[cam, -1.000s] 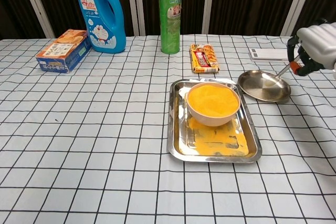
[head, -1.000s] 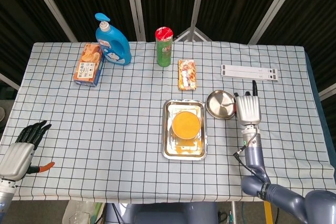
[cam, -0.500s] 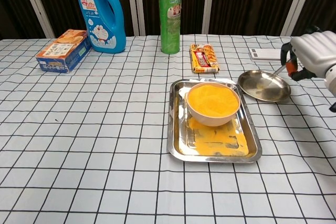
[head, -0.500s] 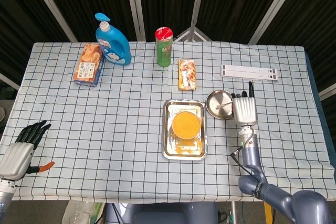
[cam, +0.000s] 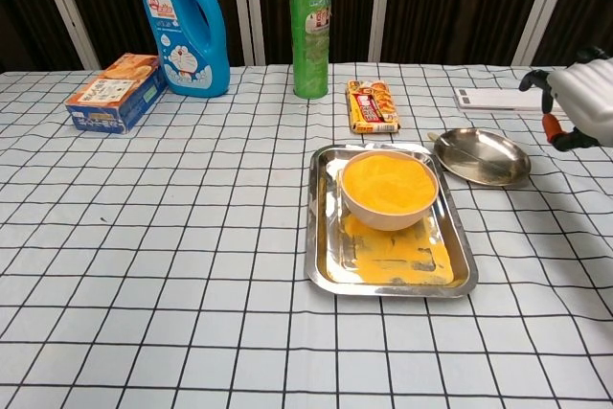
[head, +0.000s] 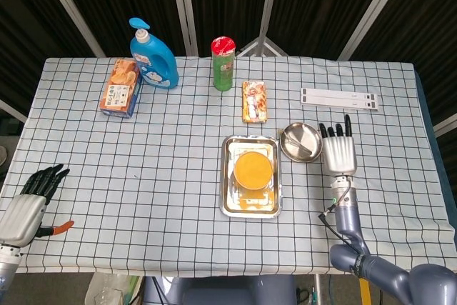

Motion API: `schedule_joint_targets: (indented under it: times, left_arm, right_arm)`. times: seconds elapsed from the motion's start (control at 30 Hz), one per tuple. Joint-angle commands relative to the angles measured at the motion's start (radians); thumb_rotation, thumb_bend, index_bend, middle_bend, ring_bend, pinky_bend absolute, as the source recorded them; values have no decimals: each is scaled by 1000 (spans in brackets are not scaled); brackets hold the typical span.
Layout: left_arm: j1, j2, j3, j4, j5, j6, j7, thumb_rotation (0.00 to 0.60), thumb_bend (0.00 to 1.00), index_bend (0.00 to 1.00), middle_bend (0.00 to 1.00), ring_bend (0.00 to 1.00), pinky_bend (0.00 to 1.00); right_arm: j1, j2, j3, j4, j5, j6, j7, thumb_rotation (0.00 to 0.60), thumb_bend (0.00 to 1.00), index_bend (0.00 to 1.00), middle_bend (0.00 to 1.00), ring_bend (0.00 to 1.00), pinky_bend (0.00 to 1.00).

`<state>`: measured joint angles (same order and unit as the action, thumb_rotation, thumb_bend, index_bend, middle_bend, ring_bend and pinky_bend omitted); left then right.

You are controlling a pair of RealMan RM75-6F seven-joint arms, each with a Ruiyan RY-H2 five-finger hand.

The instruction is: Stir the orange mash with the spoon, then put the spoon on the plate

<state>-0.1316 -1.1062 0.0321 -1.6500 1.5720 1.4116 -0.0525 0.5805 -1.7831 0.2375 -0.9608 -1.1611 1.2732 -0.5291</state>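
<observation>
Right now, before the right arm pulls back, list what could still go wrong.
The right hand hovers open close beside the plate; a careless retreat might clip its rim and spill the spoon lying in it. Mash smeared across the tray could get tracked onto the tablecloth if anything drags through it.

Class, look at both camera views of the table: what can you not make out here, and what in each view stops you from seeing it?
- Spoon on the plate: thin and shiny against the steel, so its outline is unclear in both views.
- Right robot hand: cut off by the chest view's right edge.
- Left robot hand: absent from the chest view; its palm side is hidden in the head view.
- Print on the snack packet: too small.
</observation>
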Motion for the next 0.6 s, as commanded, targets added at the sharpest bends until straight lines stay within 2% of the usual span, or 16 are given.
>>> schedule_joint_targets:
  times: [0.03, 0.17, 0.27, 0.43, 0.6]
  left_arm:
    - [1, -1, 0, 1, 1, 3, 1, 600, 0, 0, 0, 0, 0]
    - [2, -1, 0, 3, 3, 5, 1, 600, 0, 0, 0, 0, 0]
    - [3, -1, 0, 5, 4, 8, 0, 600, 0, 0, 0, 0, 0]
    - [9, 1, 1, 10, 12, 22, -2, 600, 0, 0, 0, 0, 0]
    - [13, 0, 2, 15, 17, 33, 4, 600, 0, 0, 0, 0, 0]
  right_arm:
    - [-11, 22, 5, -36, 8, 5, -24, 600, 657, 205, 376, 232, 0]
    - [-25, 55, 0, -86, 1, 18, -42, 600, 637, 178, 350, 212, 0]
    - [-46, 109, -12, -171, -28, 48, -33, 600, 614, 159, 335, 197, 0]
    - [-127, 263, -55, -406, -82, 121, -2, 600, 572, 116, 272, 145, 0]
    - [-238, 422, -129, -635, -119, 190, 47, 600, 498, 19, 129, 25, 0]
